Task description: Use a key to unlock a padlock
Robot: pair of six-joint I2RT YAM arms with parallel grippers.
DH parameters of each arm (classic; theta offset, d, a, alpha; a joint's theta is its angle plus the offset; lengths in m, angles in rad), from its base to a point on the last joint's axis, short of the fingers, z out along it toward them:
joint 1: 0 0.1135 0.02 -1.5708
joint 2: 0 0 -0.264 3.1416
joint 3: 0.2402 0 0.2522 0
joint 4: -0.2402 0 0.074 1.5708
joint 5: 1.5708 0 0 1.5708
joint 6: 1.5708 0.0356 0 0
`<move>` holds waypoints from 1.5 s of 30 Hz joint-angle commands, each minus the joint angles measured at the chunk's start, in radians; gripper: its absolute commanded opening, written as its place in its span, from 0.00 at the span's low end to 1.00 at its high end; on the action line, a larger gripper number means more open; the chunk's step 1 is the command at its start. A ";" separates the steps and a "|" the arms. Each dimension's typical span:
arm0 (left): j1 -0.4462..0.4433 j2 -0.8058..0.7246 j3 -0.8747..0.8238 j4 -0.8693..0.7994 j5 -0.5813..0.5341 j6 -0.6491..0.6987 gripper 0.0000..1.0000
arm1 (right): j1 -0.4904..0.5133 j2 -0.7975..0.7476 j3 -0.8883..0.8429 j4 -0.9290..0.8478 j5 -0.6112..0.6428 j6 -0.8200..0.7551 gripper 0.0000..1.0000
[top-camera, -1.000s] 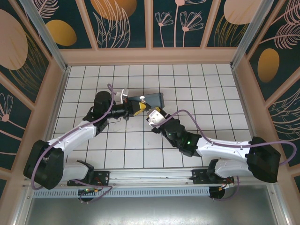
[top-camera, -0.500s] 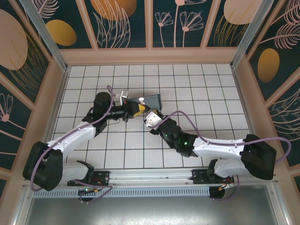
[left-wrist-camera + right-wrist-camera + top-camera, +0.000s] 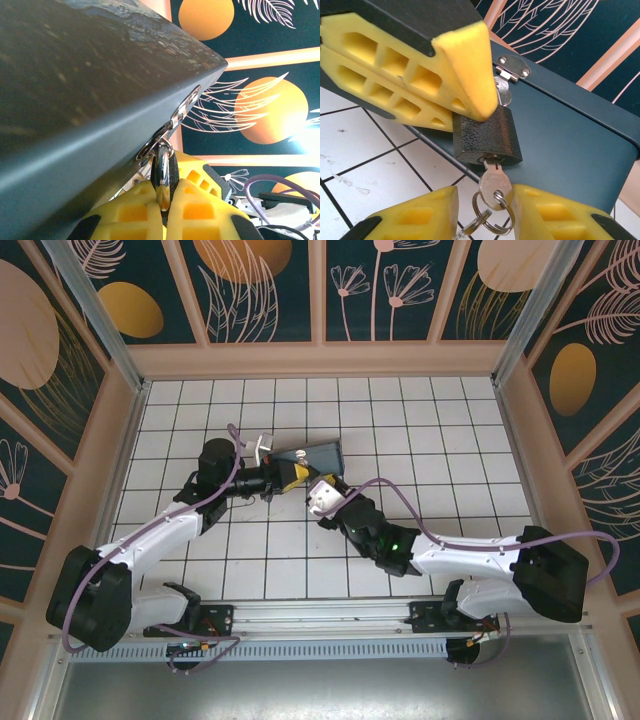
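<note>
Right wrist view has the padlock hanging from the hasp of a dark box, straight ahead of the right pincer. The key sits in the keyhole on the lock's underside. Its head lies between this pincer's yellow fingers, which stand apart. The head is close against one pad with a plain gap to the other, and I cannot tell whether it touches. The left pincer reaches in from the opposite side, clamped over the top of the padlock. Left wrist view has its pads pressed together on the shiny shackle, with the box edge just beyond the tips. Top external view has both pincers meeting tip to tip at the box.
</note>
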 commanded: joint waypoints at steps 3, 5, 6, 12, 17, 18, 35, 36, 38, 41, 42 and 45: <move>-0.008 -0.030 0.007 0.063 0.030 0.028 0.00 | 0.017 0.019 0.013 0.085 0.062 0.002 0.34; -0.008 -0.030 0.004 0.062 0.029 0.030 0.00 | 0.018 0.015 0.005 0.105 0.071 -0.005 0.31; -0.007 -0.027 0.002 0.061 0.030 0.030 0.00 | 0.018 0.012 0.001 0.117 0.070 -0.007 0.26; -0.008 -0.023 0.000 0.062 0.029 0.029 0.00 | 0.018 -0.002 0.001 0.122 0.064 -0.020 0.26; -0.008 -0.024 0.008 0.067 0.030 0.026 0.00 | 0.017 0.018 0.008 0.093 0.055 -0.013 0.19; -0.008 -0.024 0.007 0.069 0.028 0.026 0.00 | 0.017 0.019 0.006 0.093 0.055 -0.008 0.17; -0.008 -0.007 0.020 0.078 0.049 0.156 0.00 | -0.085 -0.063 0.103 -0.251 -0.275 0.385 0.00; -0.008 -0.004 0.016 0.073 0.045 0.175 0.00 | -0.109 -0.068 0.114 -0.277 -0.317 0.441 0.00; -0.008 0.003 -0.002 0.108 0.031 0.169 0.00 | -0.155 -0.074 0.131 -0.324 -0.395 0.554 0.00; -0.008 0.022 -0.026 0.213 0.040 0.115 0.00 | -0.213 -0.090 0.121 -0.323 -0.517 0.705 0.00; -0.008 0.028 -0.028 0.235 0.048 0.109 0.00 | -0.232 -0.090 0.120 -0.321 -0.544 0.757 0.00; -0.008 0.031 -0.026 0.229 0.052 0.114 0.00 | -0.249 -0.093 0.108 -0.285 -0.622 0.862 0.00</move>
